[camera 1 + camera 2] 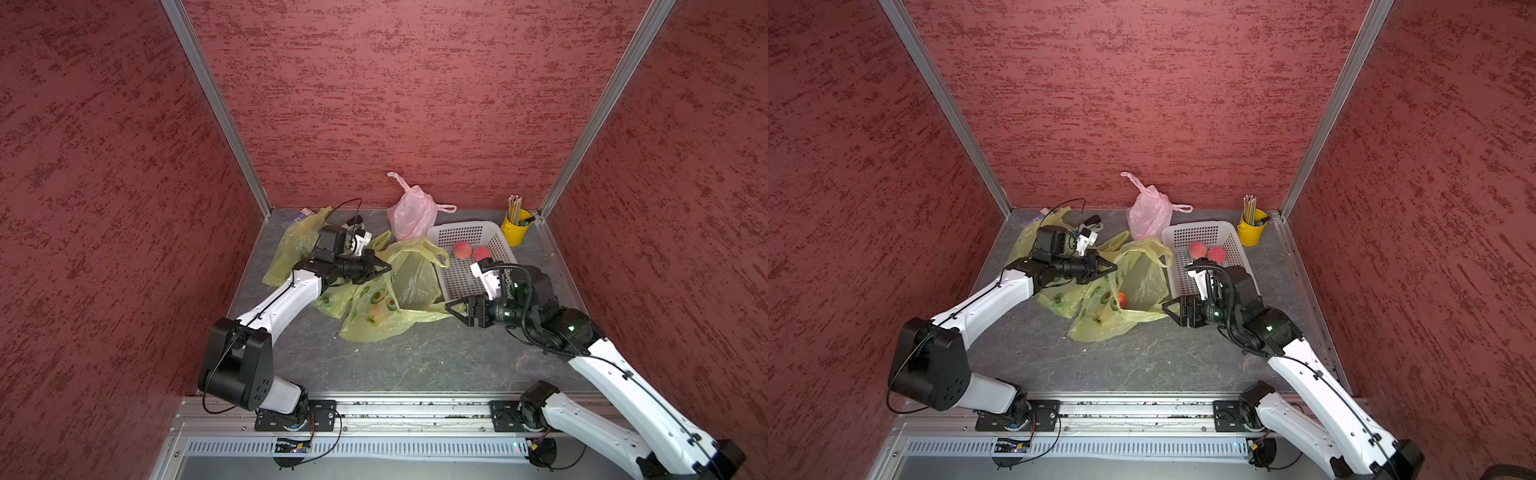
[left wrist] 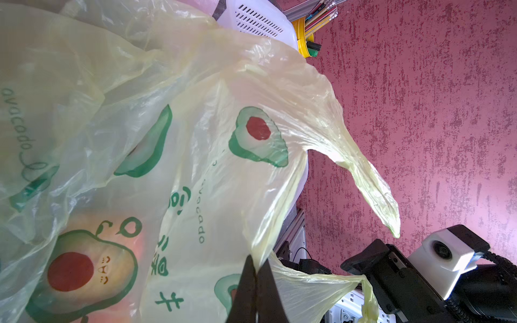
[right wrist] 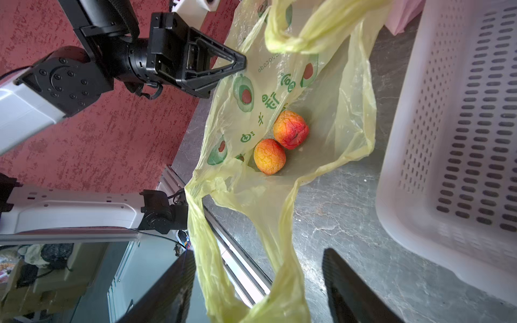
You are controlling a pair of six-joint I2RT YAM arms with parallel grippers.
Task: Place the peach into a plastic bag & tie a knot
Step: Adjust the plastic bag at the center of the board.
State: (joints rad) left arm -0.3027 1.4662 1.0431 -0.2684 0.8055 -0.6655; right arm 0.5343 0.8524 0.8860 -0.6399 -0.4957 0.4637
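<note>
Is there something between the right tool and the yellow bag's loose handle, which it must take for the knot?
Nothing visible. In the right wrist view the handle of the yellow bag lies in the gap of the open right tool; the white basket stands aside.

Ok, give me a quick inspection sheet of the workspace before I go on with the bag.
Surface: dark grey marbled table, no spills seen.
Job's things: yellow bag open, two peaches inside; two more peaches in the white basket.
Clutter: pink bag, spare yellow bags, yellow cup of pencils, all towards the back.
Grippers: left gripper jaws shut on the yellow bag's edge; right gripper jaws open, a bag handle lying between them.
Cables: cable loop above the left wrist, ribbed hose on the right arm; no snag seen.
Surroundings: red textured walls on three sides, metal rail in front.
</note>
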